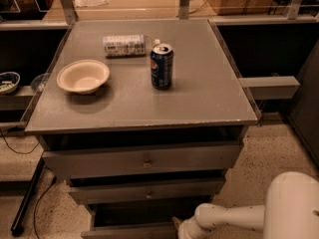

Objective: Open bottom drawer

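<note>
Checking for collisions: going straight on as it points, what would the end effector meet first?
Probably the front of the bottom drawer. The end effector sits low at the picture's bottom edge, right beside that panel and pointing toward it. Depth is unclear, so it may be touching it.
</note>
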